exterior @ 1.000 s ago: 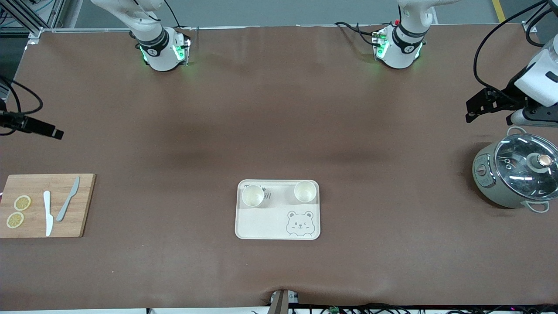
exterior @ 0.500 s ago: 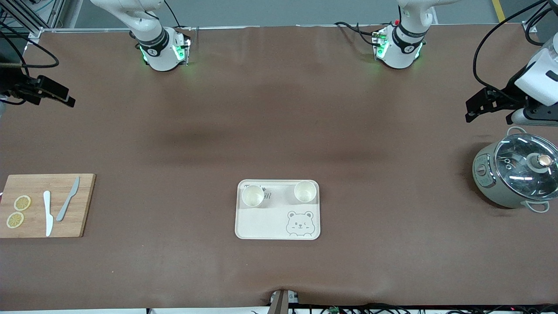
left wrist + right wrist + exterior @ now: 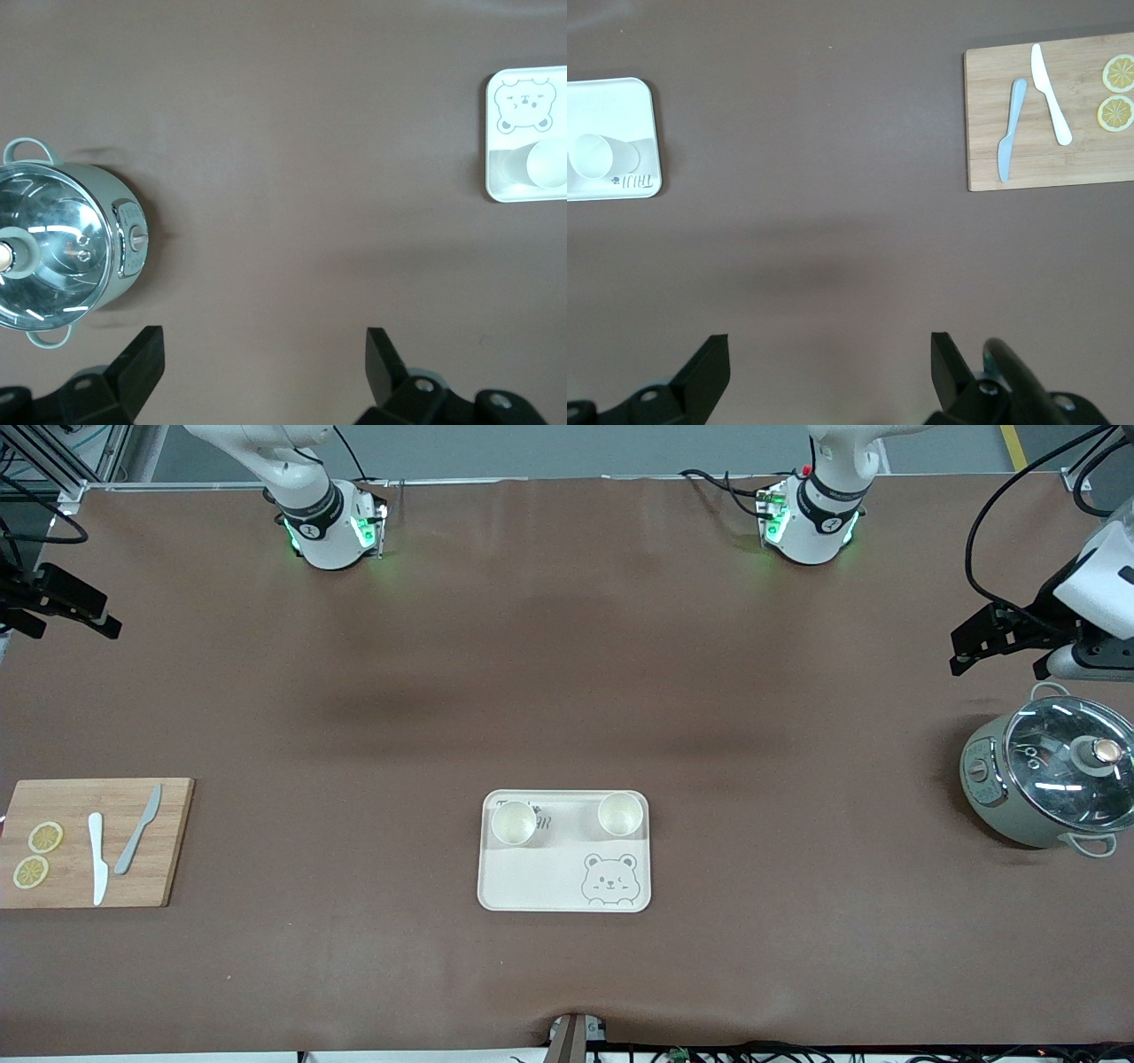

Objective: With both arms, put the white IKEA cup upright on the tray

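Note:
Two white cups stand upright on the cream tray [image 3: 532, 877], one [image 3: 514, 823] over the grey lettering and the other [image 3: 620, 813] beside it, toward the left arm's end. A bear face is drawn on the tray's corner nearer the camera. Both arms are drawn back. My left gripper [image 3: 961, 651] hangs open and empty over the table by the pot. My right gripper [image 3: 80, 607] hangs open and empty at the right arm's end. The left wrist view has its open gripper [image 3: 264, 354], the tray [image 3: 554, 124] and one cup [image 3: 547, 165]. The right wrist view shows the tray [image 3: 611, 106], a cup [image 3: 598, 158] and its open gripper [image 3: 830, 354].
A grey-green pot with a glass lid [image 3: 1050, 779] stands at the left arm's end. A wooden cutting board [image 3: 168, 841] with two knives and two lemon slices lies at the right arm's end. Brown tabletop surrounds the tray.
My right gripper has pulled back toward the table's edge. The left gripper has barely shifted. Cups and tray are unmoved.

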